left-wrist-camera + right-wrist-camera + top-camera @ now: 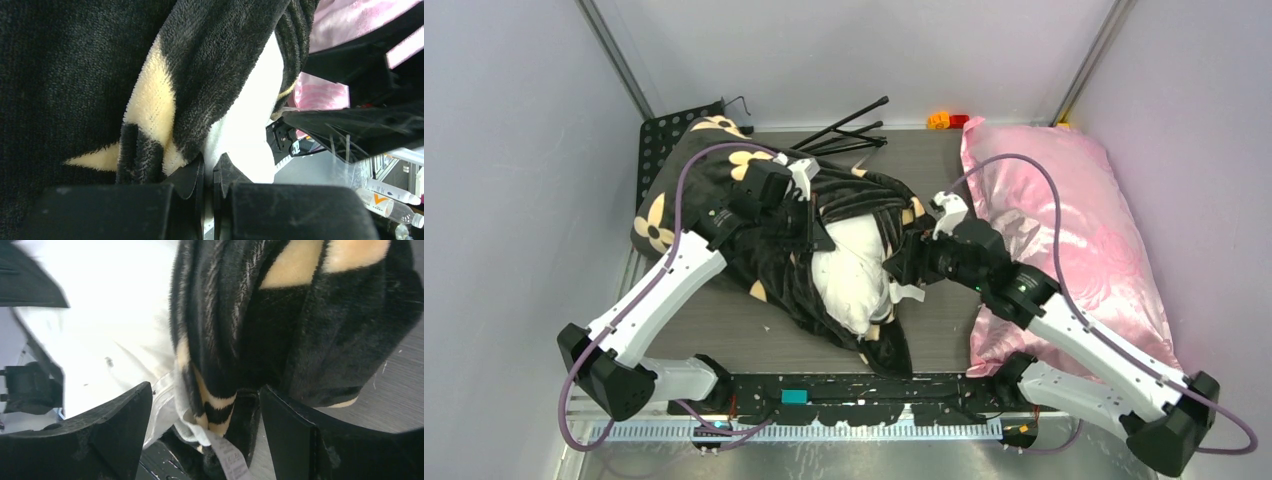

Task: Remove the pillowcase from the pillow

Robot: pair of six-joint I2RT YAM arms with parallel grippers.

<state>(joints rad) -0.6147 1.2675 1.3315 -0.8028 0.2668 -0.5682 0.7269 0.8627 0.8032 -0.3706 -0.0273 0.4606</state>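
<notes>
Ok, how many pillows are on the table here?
2: the white pillow at centre, partly inside the black flowered pillowcase, and the pink satin pillow along the right side.

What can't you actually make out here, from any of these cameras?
- Top view: how much of the pillow sits inside the pillowcase; plush covers it.
- Left wrist view: what the shut left pincer pinches; its fingers hide it.
- Right wrist view: the tag print, blurred and cut off by the edge.

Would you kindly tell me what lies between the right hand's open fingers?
In the right wrist view, a bunched edge of the pillowcase and the pillow's tag sit between the right hand's fingers.
</notes>
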